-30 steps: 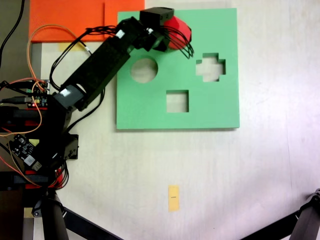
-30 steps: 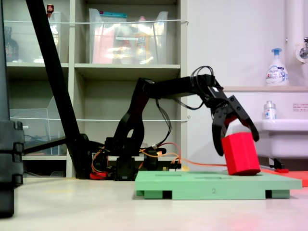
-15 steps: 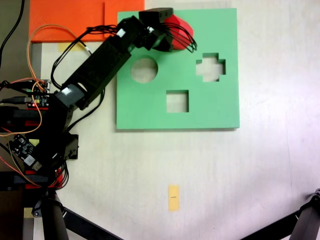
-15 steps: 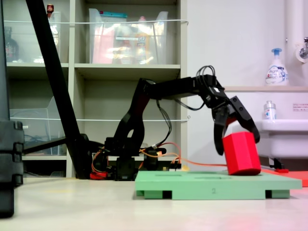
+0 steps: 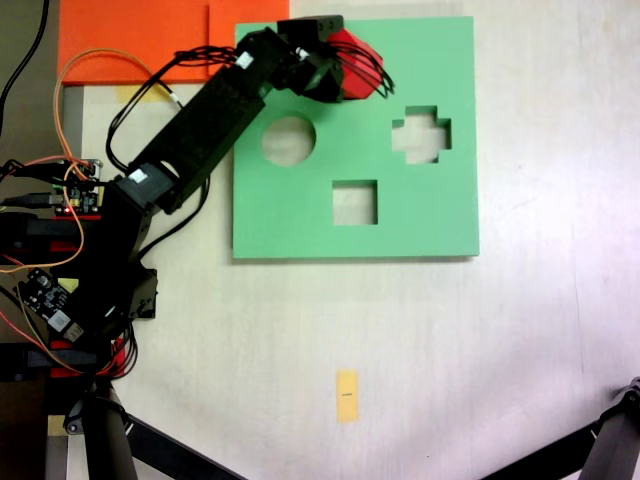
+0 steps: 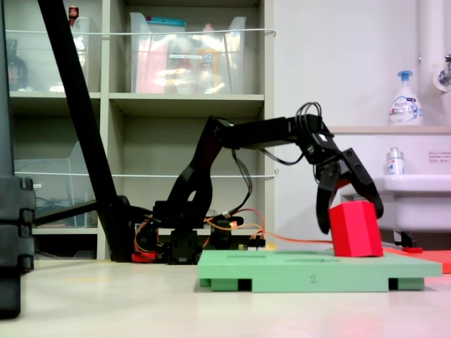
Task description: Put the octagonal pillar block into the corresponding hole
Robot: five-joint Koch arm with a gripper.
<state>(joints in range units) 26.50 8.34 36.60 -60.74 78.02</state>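
The claw (image 6: 350,208) straddles the octagonal pillar block (image 6: 354,229), its 2 jaws pinching the upper part of it from either side in the second exterior view. The block stands nearly upright, its base at or just into the green foam board (image 6: 317,270). In the first exterior view the claw (image 5: 345,68) and its cables cover most of the block (image 5: 350,50), which sits near the board's (image 5: 300,215) far edge, to the right of the orange sheet (image 5: 130,35). The corresponding hole is hidden beneath block and claw, so I cannot tell how deep the block has gone.

My reading is that insertion is in hand: the block looks placed over its cutout but stands almost full height. The next move calls for squaring its 8 sides to the opening, pressing straight down, then letting go.

Counted: 1 arm, 1 red block, 1 board, and 3 open cutouts, namely 1 round cutout (image 5: 289,140), 1 square cutout (image 5: 355,202) and 1 cross-shaped cutout (image 5: 421,134). 1 small yellow tag (image 5: 347,396) lies on the table (image 5: 540,330).
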